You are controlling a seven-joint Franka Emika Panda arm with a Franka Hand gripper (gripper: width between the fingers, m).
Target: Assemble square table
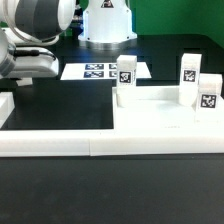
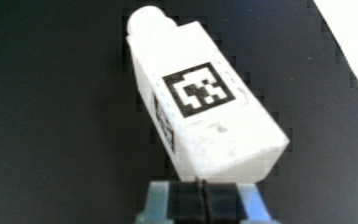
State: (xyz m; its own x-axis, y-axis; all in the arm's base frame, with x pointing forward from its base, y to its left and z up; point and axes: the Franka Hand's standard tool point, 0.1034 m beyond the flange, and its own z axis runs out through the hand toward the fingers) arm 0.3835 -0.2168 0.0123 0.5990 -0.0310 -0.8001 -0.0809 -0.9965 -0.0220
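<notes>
In the wrist view a short white table leg (image 2: 202,95) with a black-and-white tag lies on the black table. My gripper (image 2: 197,186) is shut just short of the leg's near end, its dark pads pressed together with nothing between them. In the exterior view the square table's white slab (image 1: 150,118) lies at the right with three tagged legs standing on it (image 1: 126,75) (image 1: 188,70) (image 1: 208,95). The arm's hand (image 1: 32,58) hangs low at the far left, its fingers hidden there.
The marker board (image 1: 100,70) lies flat behind the slab. A long white border bar (image 1: 60,142) runs along the front, and another white piece (image 1: 5,106) shows at the exterior view's left edge. A white robot base (image 1: 108,20) stands at the back.
</notes>
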